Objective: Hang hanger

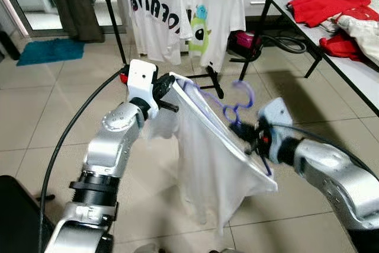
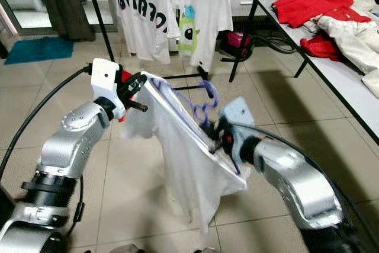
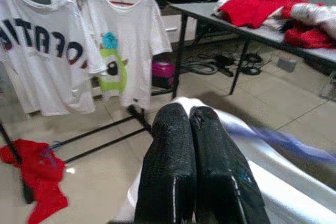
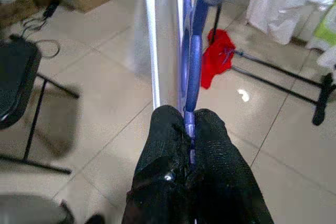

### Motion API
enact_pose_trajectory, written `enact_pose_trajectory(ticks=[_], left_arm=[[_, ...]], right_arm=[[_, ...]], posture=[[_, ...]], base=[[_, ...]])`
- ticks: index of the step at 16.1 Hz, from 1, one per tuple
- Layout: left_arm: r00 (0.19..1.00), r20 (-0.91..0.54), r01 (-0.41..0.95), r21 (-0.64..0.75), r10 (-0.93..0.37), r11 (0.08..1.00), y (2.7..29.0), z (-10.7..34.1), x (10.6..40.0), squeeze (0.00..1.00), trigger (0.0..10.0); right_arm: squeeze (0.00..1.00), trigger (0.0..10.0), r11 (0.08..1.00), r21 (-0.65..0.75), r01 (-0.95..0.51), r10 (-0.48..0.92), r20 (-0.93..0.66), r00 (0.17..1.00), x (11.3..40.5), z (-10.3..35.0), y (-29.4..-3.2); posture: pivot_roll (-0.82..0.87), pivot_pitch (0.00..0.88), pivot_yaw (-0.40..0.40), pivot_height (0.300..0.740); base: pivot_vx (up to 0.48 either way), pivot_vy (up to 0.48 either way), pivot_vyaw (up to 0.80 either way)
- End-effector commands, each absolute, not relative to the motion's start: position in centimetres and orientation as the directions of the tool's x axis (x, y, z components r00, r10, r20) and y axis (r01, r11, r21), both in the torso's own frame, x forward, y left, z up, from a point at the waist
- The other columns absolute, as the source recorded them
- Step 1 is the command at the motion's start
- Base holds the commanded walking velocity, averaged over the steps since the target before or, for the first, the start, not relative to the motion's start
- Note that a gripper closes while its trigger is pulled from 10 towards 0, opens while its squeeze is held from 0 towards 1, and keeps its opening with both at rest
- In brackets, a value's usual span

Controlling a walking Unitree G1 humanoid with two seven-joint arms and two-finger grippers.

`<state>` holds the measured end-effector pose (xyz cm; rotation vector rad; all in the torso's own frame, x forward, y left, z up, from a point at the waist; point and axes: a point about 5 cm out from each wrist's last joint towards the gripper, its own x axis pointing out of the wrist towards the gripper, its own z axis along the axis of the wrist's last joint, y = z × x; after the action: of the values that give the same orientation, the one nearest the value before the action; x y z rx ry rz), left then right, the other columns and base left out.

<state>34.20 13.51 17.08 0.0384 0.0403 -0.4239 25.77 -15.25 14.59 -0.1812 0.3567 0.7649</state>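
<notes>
The robot is carrying the purple hanger (image 1: pixel 228 111) with a white shirt (image 1: pixel 213 164), still well short of the clothes rack (image 1: pixel 210 78). Right fingers (image 4: pixel 210 145) pinch the hanger; left fingers (image 3: pixel 173 171) squeeze the shirt. Next: work the hanger's other end into the shirt's neck.

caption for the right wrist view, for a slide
Right gripper shut on a purple hanger partly in a white shirt.

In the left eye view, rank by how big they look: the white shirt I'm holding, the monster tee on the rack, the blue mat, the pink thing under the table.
1. Held white shirt, though nearness to the camera inflates it.
2. Monster tee.
3. Blue mat.
4. Pink thing.
</notes>
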Motion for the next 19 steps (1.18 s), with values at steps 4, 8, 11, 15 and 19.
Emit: enact_pose_trajectory(ticks=[4,8,11,15,19], left_arm=[[0.887,-0.074,0.461,0.142,-0.455,0.876,15.4,17.9,34.8,0.0,0.0],[0.751,-0.125,0.659,0.203,-0.649,0.724,15.3,18.4,34.3,0.0,0.0],[0.627,-0.129,0.775,0.204,-0.768,0.598,14.4,18.7,33.5,0.0,0.0],[0.462,-0.149,0.881,0.189,-0.874,0.433,12.5,19.0,32.9,0.0,0.0],[0.503,-0.338,0.859,0.295,-0.795,0.418,14.9,17.7,33.4,0.0,0.0]], right_arm=[[0.0,10.0,0.613,-0.022,-0.79,0.697,-0.454,0.554,24.3,13.9,-15.0],[0.0,10.0,0.584,-0.065,-0.809,0.685,-0.495,0.534,24.3,13.8,-14.9],[0.0,10.0,0.574,-0.08,-0.815,0.681,-0.505,0.53,24.5,14.0,-14.4],[0.0,10.0,0.545,-0.094,-0.833,0.69,-0.514,0.509,24.3,14.0,-13.7],[0.0,10.0,0.578,-0.114,-0.808,0.684,-0.473,0.556,24.7,14.9,-13.9]], posture=[[-0.12,0.022,-0.015,0.74],[-0.11,0.026,-0.021,0.74],[-0.11,0.033,-0.019,0.74],[-0.12,0.035,-0.008,0.74],[-0.12,0.03,0.011,0.74]], base=[[0.0,0.0,0.0],[0.0,0.0,0.0],[0.0,0.0,0.0],[0.0,0.0,0.0],[0.0,0.0,0.0]])
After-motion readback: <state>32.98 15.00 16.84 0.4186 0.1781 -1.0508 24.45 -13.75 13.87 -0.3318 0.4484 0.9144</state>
